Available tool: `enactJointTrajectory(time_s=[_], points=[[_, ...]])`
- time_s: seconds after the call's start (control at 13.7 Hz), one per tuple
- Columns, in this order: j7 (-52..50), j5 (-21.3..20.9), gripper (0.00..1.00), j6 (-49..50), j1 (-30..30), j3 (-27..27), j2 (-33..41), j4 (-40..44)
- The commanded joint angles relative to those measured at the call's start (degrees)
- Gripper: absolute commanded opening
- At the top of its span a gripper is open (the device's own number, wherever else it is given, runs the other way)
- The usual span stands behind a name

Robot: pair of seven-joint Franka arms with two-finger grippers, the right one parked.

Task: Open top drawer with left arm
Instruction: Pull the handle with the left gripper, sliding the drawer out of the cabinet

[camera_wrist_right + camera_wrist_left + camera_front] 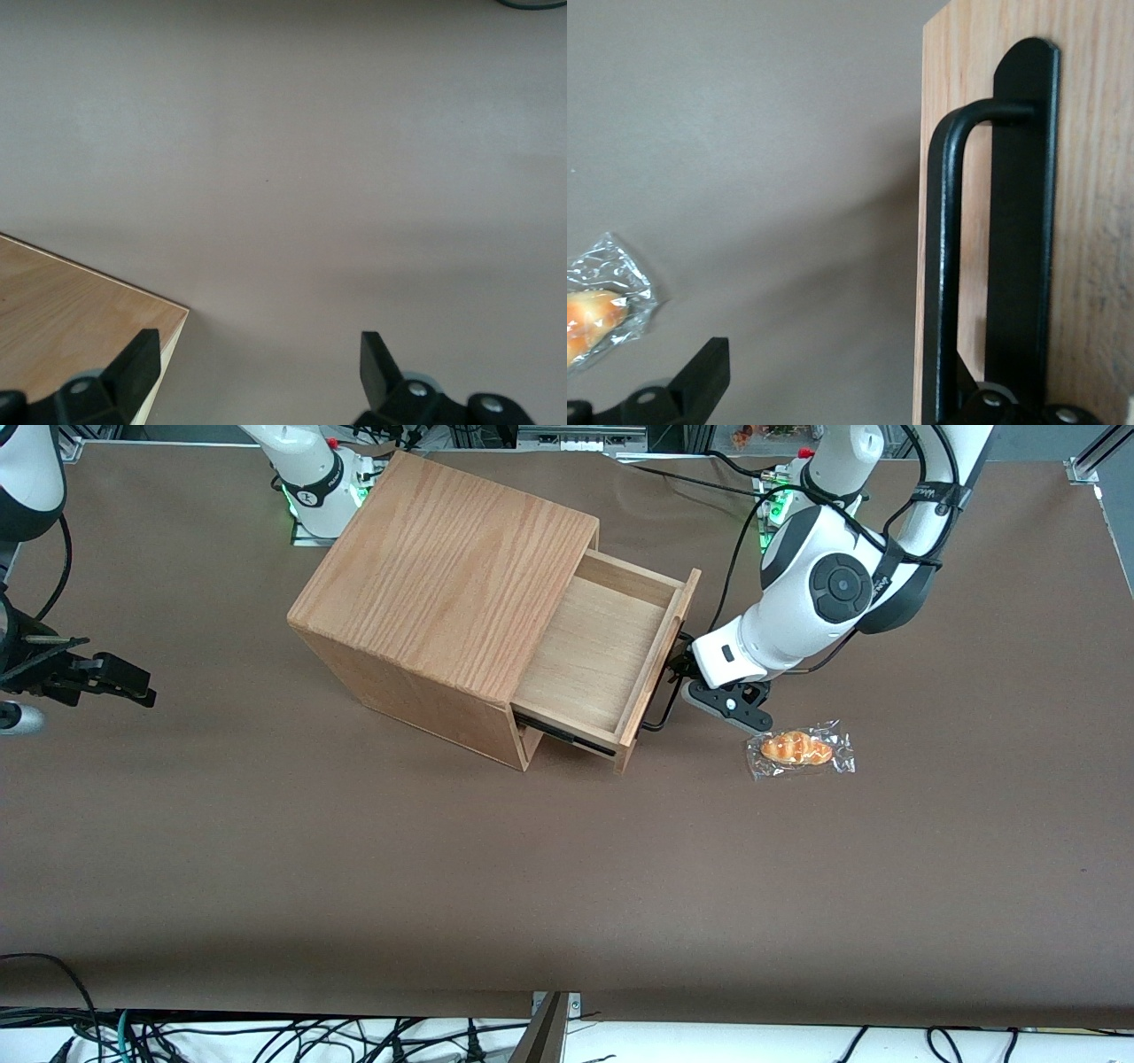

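The top drawer (592, 657) stands pulled well out of the oak box body (443, 576), its light-wood tray bare. Its thin black bar handle (664, 695) runs along the flat wooden front (1090, 221). The left arm (815, 593) reaches down in front of the drawer, with its black gripper (689, 677) at the handle. In the left wrist view the gripper (833, 376) is open: one finger (700, 381) hangs free over the brown table, while the other finger merges with the handle bar (946, 266), so contact there is unclear.
A wrapped bread roll (800, 749) lies on the brown table (567, 886) right beside the gripper, a little nearer the front camera, and also shows as a clear wrapper (598, 305) in the left wrist view. The oak box sits angled on the table.
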State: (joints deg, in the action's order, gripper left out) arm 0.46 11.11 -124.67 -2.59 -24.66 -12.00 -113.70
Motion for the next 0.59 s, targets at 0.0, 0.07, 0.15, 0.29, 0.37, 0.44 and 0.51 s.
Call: enactJointTrajectory(time_s=[0.0,0.07,0.15,0.29,0.37,0.44,0.51], points=[[2.27,-3.29,1.00,2.15,0.92,1.45,1.81,-1.26],[2.18,-3.29,1.00,2.15,0.92,1.63,1.81,-1.26],[2.18,-3.29,1.00,2.06,0.92,1.63,1.81,-1.09],[1.83,-2.85,1.00,2.06,0.92,1.63,1.81,-1.00],[1.74,-2.41,1.00,2.06,0.92,1.63,1.81,-0.82],[1.65,-2.23,1.00,2.15,0.92,1.63,1.89,-0.73],[1.65,-0.58,1.00,2.41,0.92,1.63,1.98,-0.65]])
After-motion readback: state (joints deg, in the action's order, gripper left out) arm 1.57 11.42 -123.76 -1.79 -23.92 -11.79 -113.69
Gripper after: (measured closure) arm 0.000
